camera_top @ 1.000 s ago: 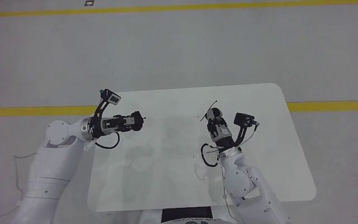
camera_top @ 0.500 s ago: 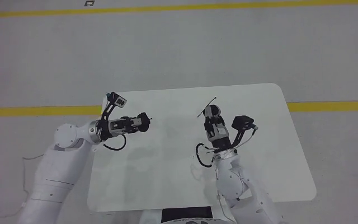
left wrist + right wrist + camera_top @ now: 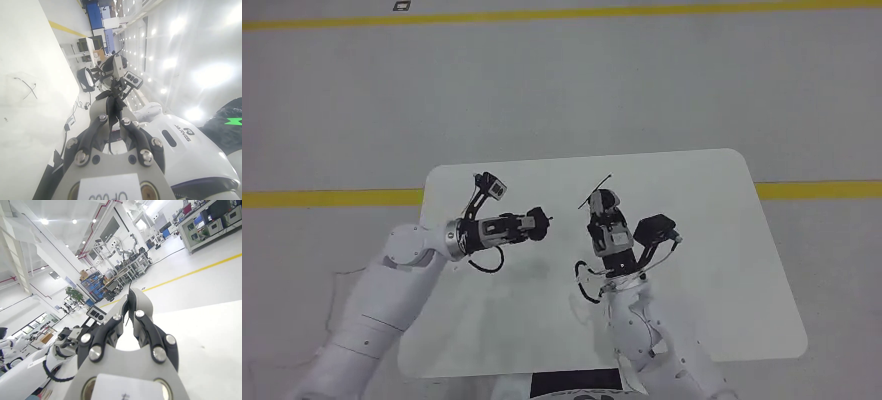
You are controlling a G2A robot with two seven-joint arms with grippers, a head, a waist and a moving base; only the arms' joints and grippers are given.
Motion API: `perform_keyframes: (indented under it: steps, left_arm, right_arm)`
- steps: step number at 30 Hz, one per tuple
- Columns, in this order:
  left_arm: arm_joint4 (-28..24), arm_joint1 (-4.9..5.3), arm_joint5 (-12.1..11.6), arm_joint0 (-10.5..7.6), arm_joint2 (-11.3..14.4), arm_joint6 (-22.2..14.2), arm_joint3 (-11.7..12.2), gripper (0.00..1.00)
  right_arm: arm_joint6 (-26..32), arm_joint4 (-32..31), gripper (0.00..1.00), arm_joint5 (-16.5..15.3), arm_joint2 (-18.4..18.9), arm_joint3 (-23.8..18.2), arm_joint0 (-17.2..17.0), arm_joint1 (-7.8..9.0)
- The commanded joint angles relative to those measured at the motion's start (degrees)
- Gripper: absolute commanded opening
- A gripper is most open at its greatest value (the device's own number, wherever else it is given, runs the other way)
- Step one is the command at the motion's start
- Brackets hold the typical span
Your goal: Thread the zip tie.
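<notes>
— Starting at the left, what do we see?

— Our left gripper [image 3: 539, 220] hangs above the white table [image 3: 712, 260], its fingers [image 3: 97, 111] pressed together. A thin dark strand runs between them, and we cannot tell what it is.

— And to the right?

— Near it, our right gripper [image 3: 602, 200] pinches the black zip tie [image 3: 127, 318], whose end sticks out beyond the grip, clear of the table.

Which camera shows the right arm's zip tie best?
Right wrist view: the zip tie runs close up between the right gripper's shut jaws. Top view shows its end poking out; left wrist view, a distant sliver.
</notes>
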Motion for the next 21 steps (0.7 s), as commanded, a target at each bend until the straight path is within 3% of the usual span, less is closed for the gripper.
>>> perform_keyframes:
  steps: [1,6,13,21]
  left_arm:
    - [0.0,0.00,0.0,0.00,0.0,0.0,0.0,0.00]
    - [0.6,-0.27,0.3,0.17,1.1,3.1,-0.5,0.00]
    - [3.3,-1.02,0.0,-1.65,3.6,8.1,1.3,0.00]
    - [3.8,-1.20,0.0,-1.96,4.2,8.4,1.7,0.00]
  right_arm:
    - [0.0,0.0,0.00,0.0,0.0,0.0,0.0,0.00]
    - [-0.5,-10.4,0.00,0.1,-1.6,1.0,0.8,0.25]
    - [-4.5,-14.9,0.00,3.1,-3.7,2.1,1.0,-0.21]
    - [-6.9,-16.0,0.00,3.9,-4.4,2.4,1.3,-0.45]
